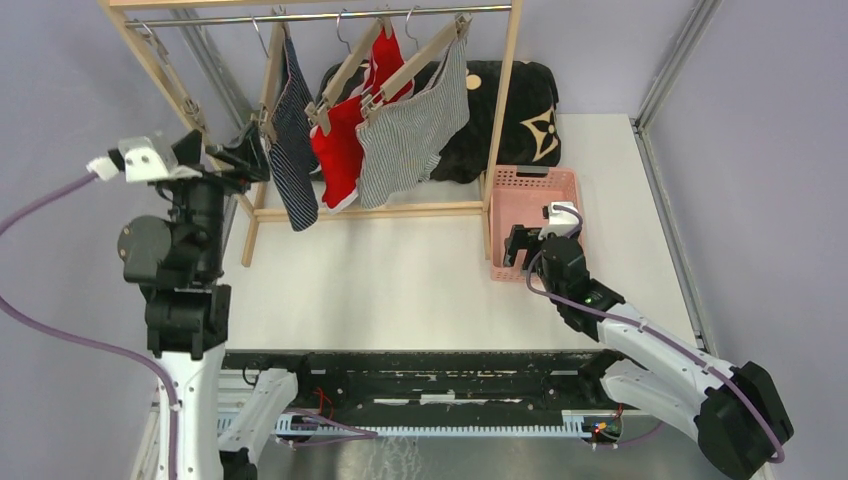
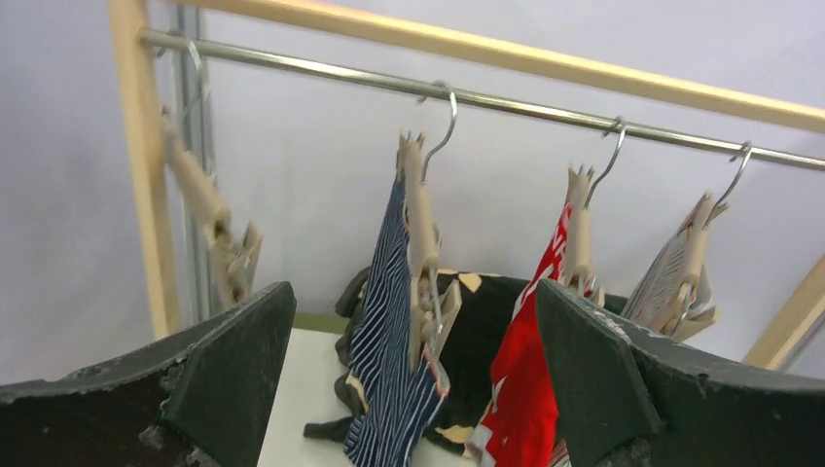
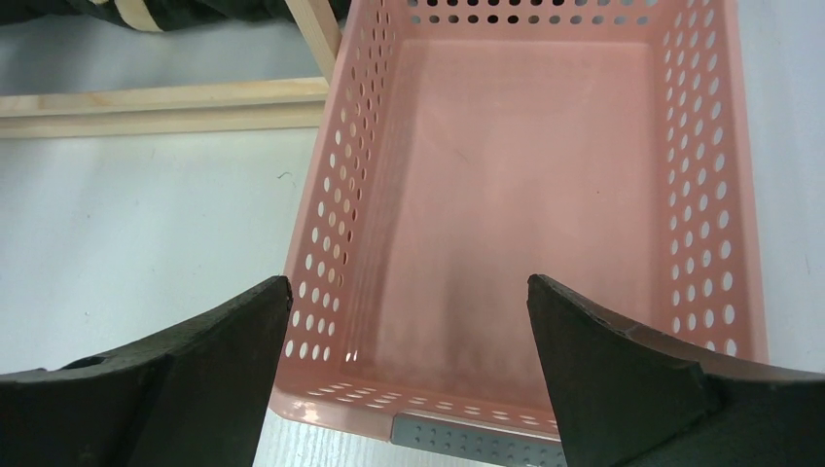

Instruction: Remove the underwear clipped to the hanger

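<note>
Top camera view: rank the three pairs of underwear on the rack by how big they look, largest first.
1. The grey-and-white pinstriped pair, hanging broadside to the camera.
2-3. The red pair and the navy striped pair: too close to rank. The red is partly covered by the pinstriped one, and the navy hangs edge-on.

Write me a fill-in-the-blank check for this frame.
The red cloth underwear hangs between the navy striped pair and the ___ pinstriped pair. The pink perforated plastic basket holds ___. The right end effector hovers open above the ___.
Missing: grey-and-white; nothing; basket.
</note>
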Tool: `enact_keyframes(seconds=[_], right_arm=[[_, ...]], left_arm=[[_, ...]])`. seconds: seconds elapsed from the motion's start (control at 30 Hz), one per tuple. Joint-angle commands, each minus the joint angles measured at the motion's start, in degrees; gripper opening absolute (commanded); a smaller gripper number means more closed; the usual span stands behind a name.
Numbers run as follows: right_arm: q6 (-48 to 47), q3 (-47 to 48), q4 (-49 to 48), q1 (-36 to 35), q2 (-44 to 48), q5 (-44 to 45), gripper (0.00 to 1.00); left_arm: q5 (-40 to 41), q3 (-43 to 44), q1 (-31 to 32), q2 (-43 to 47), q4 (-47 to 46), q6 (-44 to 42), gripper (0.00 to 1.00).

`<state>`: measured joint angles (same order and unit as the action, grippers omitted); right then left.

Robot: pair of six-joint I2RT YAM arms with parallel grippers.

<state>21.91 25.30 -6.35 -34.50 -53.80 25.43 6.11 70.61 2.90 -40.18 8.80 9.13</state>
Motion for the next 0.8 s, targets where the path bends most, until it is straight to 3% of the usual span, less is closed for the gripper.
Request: enact_keyframes(seconds=[0.0,0.13,0.3,0.47,0.63,0.77], right_arm=[[-0.8,3.1,-1.0,-0.2,1.9,-1.4,1.00],[-0.8,3.6,-0.2,-0.2,2.0,-2.4,1.00],[-0.8,3.8,-0.1,-0.2,2.3,-3.4,1.00],[-0.9,3.9,0.1,-0.2,2.2,-3.5,1.00],[-0.8,3.9,-0.1,-0.2,1.9,-4.9,1.00],[-0.9,3.9,-0.4,-0.2,1.8,-5.5,0.99]], left_arm=[[-6.1,13.0,0.1,-9.9,7.7,-0.1,0.99],[-9.6,28.7,0.1,-21.2,18.9,-0.7,0.99],[-9.9,39.8,0.1,-29.1,24.5,-2.6,0.99],[-8.9,41.3,0.0,-30.9,25.3,-4.0,0.97],[-6.8,40.9,0.1,-31.7,25.5,-4.9,0.77],[-7.9,39.1,0.1,-32.0,24.9,-5.3,0.74]])
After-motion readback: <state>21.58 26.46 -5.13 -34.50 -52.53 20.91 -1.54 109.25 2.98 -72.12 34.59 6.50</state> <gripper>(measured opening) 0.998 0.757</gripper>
